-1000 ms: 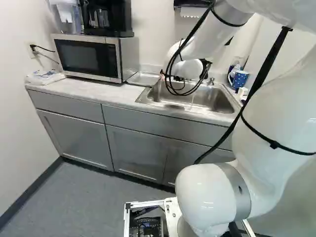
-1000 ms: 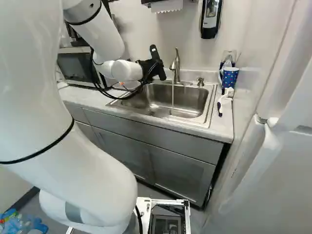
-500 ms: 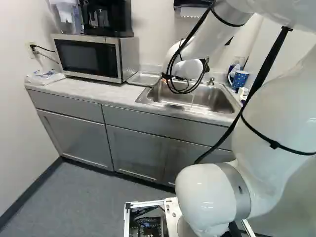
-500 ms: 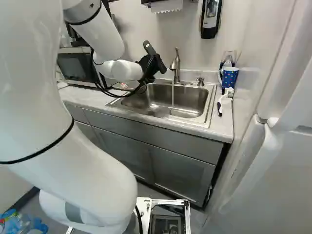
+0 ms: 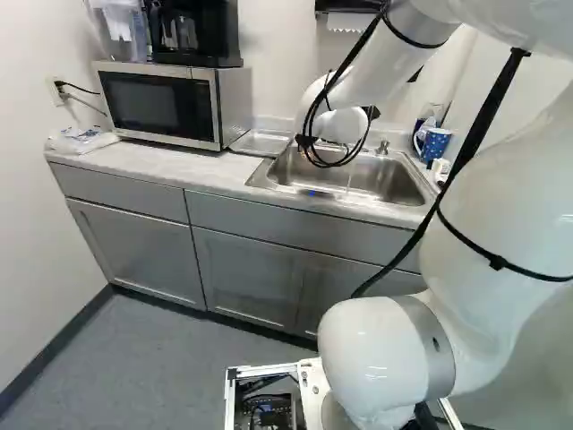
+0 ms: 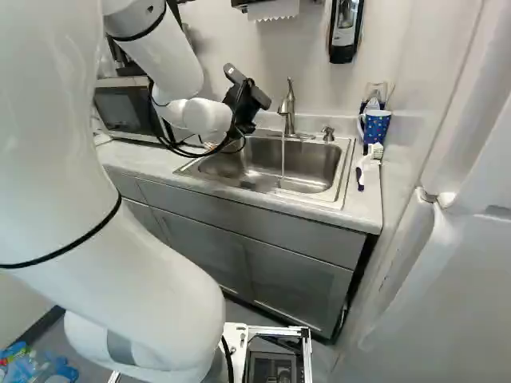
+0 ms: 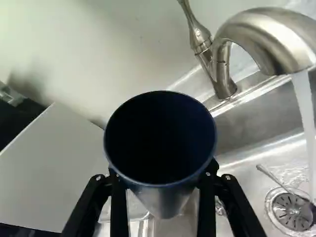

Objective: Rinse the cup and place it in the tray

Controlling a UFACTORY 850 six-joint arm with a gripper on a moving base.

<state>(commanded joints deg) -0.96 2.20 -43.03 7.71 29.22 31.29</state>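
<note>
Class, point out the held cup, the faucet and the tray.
Cup [image 7: 165, 201]: wrist view, outer wall.
Faucet [image 6: 290, 121]: right base view, upright body.
Tray [image 5: 260, 143]: left base view, flat bottom.

The pale, marbled countertop bears a boxy silver-and-black microwave, a crumpled clear plastic bag beside it, a shallow, pale rectangular tray between microwave and inset steel sink, and, beyond the sink, a blue spotted mug near a white-bristled brush.
</note>
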